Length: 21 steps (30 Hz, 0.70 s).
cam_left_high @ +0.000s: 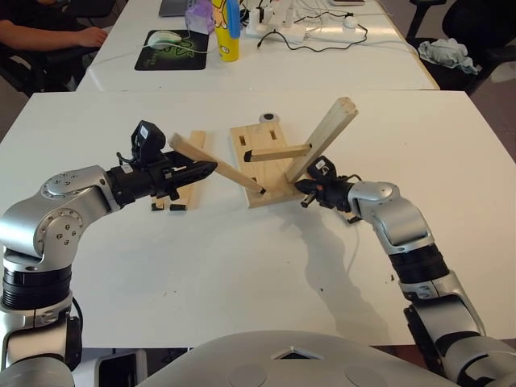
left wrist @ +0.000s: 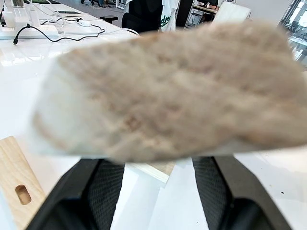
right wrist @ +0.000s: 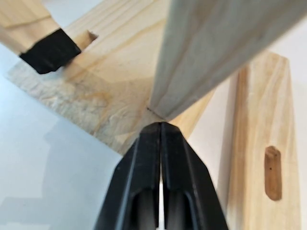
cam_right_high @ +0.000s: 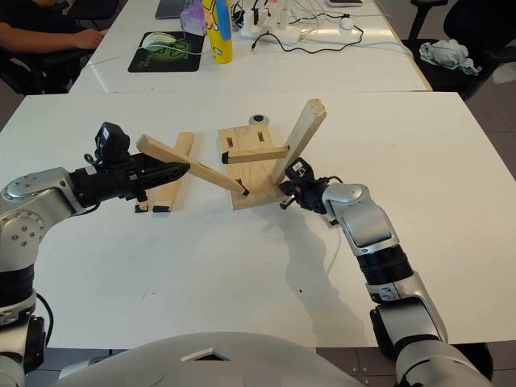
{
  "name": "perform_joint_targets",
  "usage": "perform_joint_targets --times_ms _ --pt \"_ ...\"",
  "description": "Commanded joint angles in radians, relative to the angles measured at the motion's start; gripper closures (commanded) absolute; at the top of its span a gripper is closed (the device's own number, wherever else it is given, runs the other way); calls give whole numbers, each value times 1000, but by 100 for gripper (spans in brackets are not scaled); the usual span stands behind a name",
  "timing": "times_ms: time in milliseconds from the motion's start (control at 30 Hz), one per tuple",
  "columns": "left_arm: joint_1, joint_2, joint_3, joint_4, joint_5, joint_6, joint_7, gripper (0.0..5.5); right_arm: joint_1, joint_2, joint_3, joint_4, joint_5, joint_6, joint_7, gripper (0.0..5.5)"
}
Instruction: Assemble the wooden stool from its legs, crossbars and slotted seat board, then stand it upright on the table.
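Above the table, left of the board (cam_left_high: 260, 143), the left end effector (cam_left_high: 208, 168) pinches 1 leg (cam_left_high: 235, 176); skewed, it may jam or knock the tilted leg (cam_left_high: 330, 129) beside the pressed-together right end effector (cam_left_high: 304, 193).

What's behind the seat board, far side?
A small round grey object with a dark centre sits just past the far edge of the seat board. Its near side is hidden by the board; cannot identify it.

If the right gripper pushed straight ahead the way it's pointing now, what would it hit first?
The right gripper, fingers shut, aims at the foot of the tilted leg where it meets the seat board. That leg's base comes first; it looks nearly touching, though depth is hard to judge.
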<state>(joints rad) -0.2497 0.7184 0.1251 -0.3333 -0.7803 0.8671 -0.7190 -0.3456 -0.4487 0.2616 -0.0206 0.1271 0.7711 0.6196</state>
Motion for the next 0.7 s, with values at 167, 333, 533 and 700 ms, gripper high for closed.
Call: perform_joint_targets --times_ms 167,333,533,700 --pt "1 16 -21 9 31 3 -24 343 186 -8 58 27 2 -13 26 550" --pt "4 18 -10 11 31 3 -27 343 276 39 -102 -44 76 -134 -26 533" --pt "29 16 6 -6 20 14 -21 343 362 57 -176 -118 136 -147 -56 472" --pt "36 14 -1 -9 27 16 -24 343 373 77 -169 -148 150 -155 -73 405"
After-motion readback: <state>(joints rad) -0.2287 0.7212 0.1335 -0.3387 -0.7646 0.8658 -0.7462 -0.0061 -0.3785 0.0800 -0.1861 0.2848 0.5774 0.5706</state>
